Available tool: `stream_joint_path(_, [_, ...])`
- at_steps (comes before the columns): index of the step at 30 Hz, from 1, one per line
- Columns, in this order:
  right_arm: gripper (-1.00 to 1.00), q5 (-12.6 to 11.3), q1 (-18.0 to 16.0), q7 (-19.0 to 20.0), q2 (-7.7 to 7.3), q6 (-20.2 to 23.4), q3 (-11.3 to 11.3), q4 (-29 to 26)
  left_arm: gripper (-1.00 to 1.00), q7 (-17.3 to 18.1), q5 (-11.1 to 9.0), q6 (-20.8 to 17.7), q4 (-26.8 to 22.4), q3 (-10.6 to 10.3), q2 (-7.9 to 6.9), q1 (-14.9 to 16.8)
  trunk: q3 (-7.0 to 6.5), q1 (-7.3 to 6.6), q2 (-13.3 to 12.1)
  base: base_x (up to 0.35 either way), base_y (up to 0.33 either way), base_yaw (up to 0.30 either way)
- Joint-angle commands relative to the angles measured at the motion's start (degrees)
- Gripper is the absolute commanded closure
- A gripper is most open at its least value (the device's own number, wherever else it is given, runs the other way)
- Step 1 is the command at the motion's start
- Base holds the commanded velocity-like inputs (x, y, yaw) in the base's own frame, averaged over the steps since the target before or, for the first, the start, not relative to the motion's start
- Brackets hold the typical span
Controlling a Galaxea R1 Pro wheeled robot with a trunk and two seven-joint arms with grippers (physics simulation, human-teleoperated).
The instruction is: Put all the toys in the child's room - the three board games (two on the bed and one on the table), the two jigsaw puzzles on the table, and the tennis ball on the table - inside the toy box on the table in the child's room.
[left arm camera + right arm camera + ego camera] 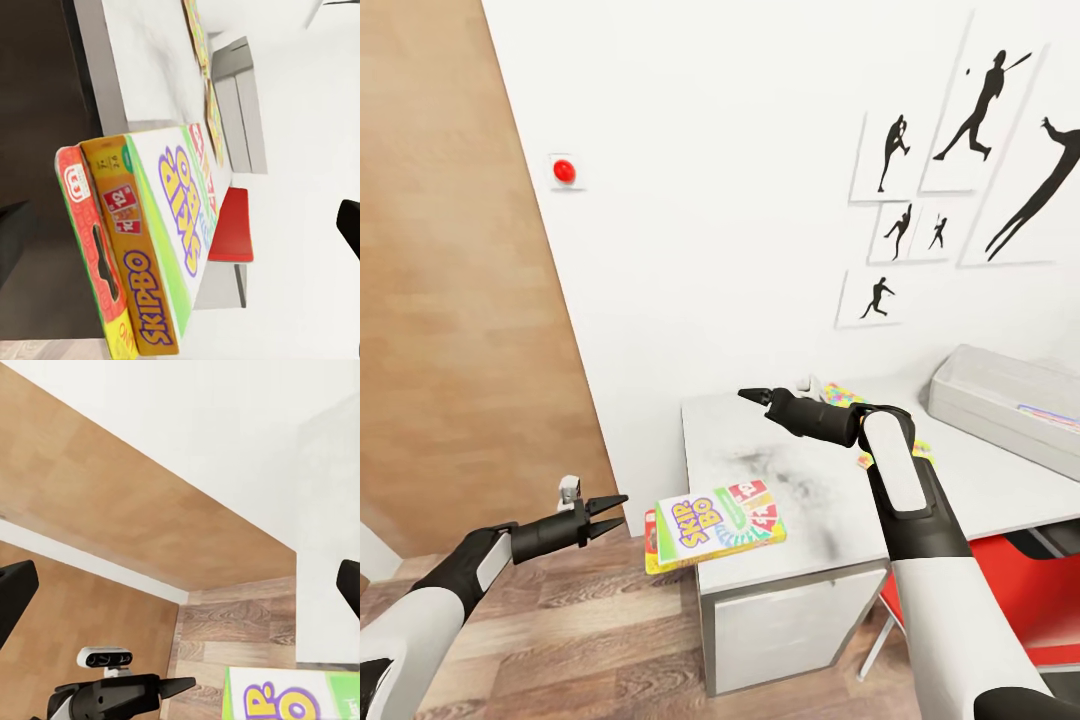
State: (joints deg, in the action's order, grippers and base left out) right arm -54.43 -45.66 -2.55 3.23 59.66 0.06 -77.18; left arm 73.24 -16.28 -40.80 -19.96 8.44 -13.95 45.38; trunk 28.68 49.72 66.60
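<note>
The left gripper (pixel 612 513) hangs over the wood-plank floor (pixel 590 640) just off the near corner of the table (pixel 760 450), its two black fingers spread apart with nothing between them, their tips pointing at the SKIP-BO board game (pixel 718 523) and stopping just short of its overhanging end. That box lies flat on the table's near corner with its yellow-and-red end sticking out past the table edge toward the gripper; from the left wrist camera the box (pixel 150 247) is seen end-on, the orange side panel and the white lid with purple lettering both readable. The right gripper (pixel 752 394) is held above the table further in from that corner, its fingers spread wide apart with nothing in them as far as the head camera shows; in its own wrist camera the two dark finger ends sit wide at the frame's edges. Behind the right wrist, on the table, a multicoloured jigsaw puzzle (pixel 841 392) peeks out, mostly hidden by the arm. The toy box (pixel 985 395) sits at the table's far end against the white wall, well apart from the SKIP-BO box, with a printed flat item partly visible inside. A red chair (pixel 1040 590) is tucked beneath the table beside the right arm.
</note>
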Motion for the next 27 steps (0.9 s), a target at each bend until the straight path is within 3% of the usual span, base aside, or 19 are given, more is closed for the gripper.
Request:
stream_joint_path(1, [-1.00, -0.2, 0.0, -0.3, 0.02, 0.2, 0.0, 0.0, -1.00, 0.1, -0.1, -0.5, 0.0, 0.1, 0.00, 0.0, 0.06, 0.00, 0.0, 0.000, 0.000, 0.000])
stream_joint_path(7, [-1.00, -0.2, 0.0, -0.3, 0.07, 0.0, 0.0, 0.0, -1.00, 0.2, -0.1, -0.5, 0.0, 0.1, -0.02, 0.0, 0.06, 0.00, 0.0, 0.000, 0.000, 0.000])
stream_joint_path(27, [-1.00, -0.2, 0.0, -0.3, 0.11, -0.2, 0.0, -0.1, -1.00, -0.3, -0.2, -0.8, 2.3, 0.2, 0.10, 0.0, 3.65, 4.39, 8.1, 0.000, 0.000, 0.000])
